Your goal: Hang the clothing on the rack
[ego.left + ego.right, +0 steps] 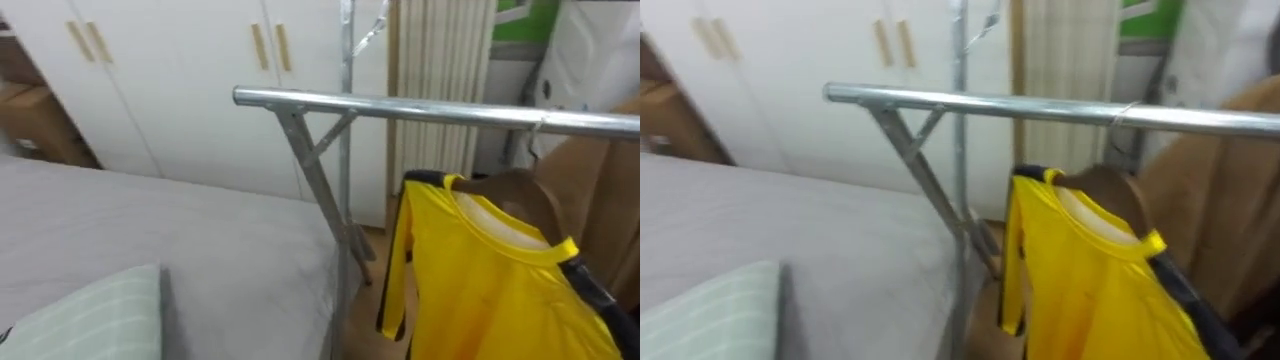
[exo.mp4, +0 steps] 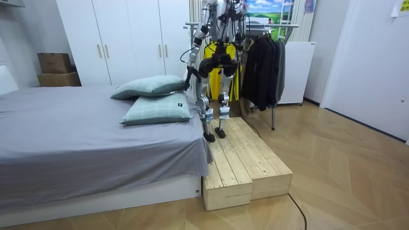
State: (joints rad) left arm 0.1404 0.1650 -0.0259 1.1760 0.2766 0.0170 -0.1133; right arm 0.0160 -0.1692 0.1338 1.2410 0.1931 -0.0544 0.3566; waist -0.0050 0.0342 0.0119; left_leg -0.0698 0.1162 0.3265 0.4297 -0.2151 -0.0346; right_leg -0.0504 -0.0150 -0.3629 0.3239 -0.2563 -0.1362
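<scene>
A yellow shirt [image 1: 490, 290] with black trim hangs on a brown wooden hanger [image 1: 522, 188]. The hanger's hook [image 1: 536, 132] is over the metal clothes rail [image 1: 400, 106]. I stand on a wooden platform [image 2: 246, 163] between the bed and the rack, facing the rail. The yellow shirt [image 2: 232, 82] shows behind my legs in the room view. My left hand [image 2: 190, 78] hangs low at my side towards the bed, apart from the shirt.
A grey bed [image 1: 150, 240] with a striped green pillow [image 1: 90, 320] lies at my left. White wardrobe doors [image 1: 170, 80] stand behind it. A brown garment [image 1: 600, 200] hangs to the shirt's right and dark coats [image 2: 265, 64] further along the rack. Cardboard boxes [image 2: 56, 69] sit by the wardrobe.
</scene>
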